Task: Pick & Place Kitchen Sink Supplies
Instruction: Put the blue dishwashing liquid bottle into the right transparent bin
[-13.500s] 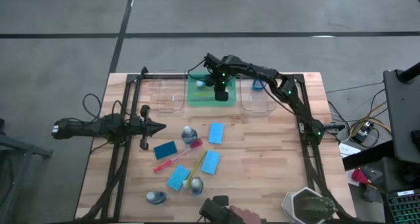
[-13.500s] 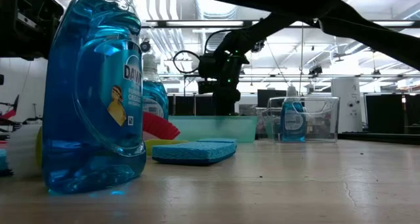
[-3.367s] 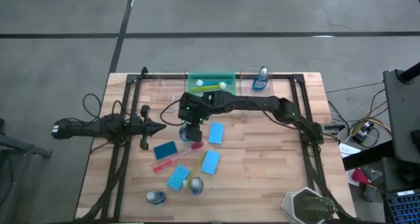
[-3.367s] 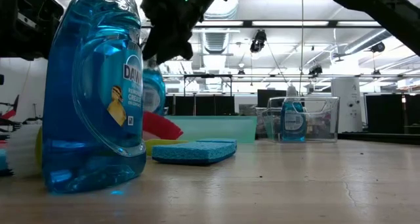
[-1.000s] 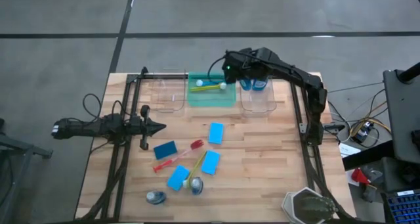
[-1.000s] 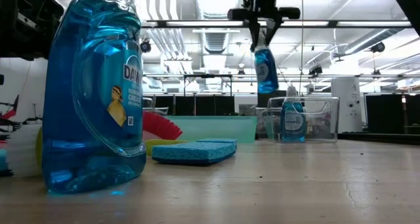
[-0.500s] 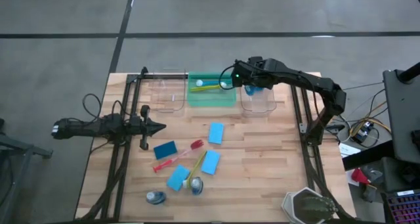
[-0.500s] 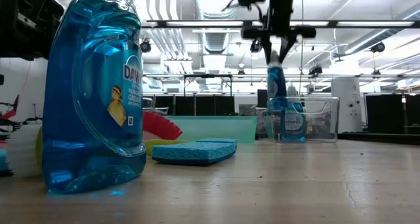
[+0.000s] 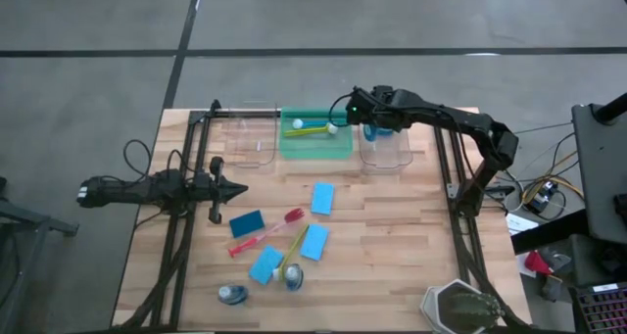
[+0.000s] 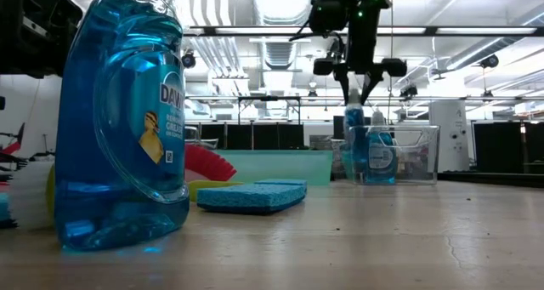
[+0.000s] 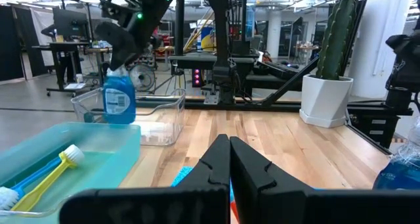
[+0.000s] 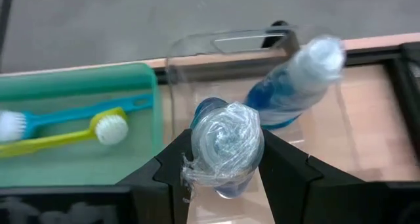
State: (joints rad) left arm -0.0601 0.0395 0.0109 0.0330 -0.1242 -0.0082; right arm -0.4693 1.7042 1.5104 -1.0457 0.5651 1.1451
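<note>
My right gripper [image 9: 370, 128] hangs over the clear bin [image 9: 388, 154] at the table's far right, shut on a small bottle of blue liquid [image 10: 354, 141]. That bottle's lower part is inside the bin, beside a second bottle [image 10: 380, 154]. On the table lie several blue sponges [image 9: 322, 198], a red brush [image 9: 265, 231], a yellow brush [image 9: 292, 251] and two more bottles [image 9: 232, 294]. Blue and yellow brushes [image 12: 72, 122] lie in the green bin [image 9: 315, 143]. My left gripper [image 9: 235, 189] waits shut at the table's left. My right gripper pinches the bottle's cap end [image 12: 226, 152] between its two fingers [image 12: 174, 161], coming from above and slanting down. The bottle hangs upright below the fingers, its lower part within the bin's walls. I cannot tell whether its base rests on the bin floor.
Another clear bin [image 9: 250, 143] stands at the far left of the green one. A black frame [image 9: 186, 226] runs along the table's sides. A potted cactus [image 9: 460, 310] sits at the near right corner. A large blue bottle [image 10: 127, 120] fills the low view's left.
My right gripper has come down with the bottle and rolled at the wrist. The bottle, which hung clear above the right clear bin, has sunk into it beside the other bottle. It stays upright in the hold.
</note>
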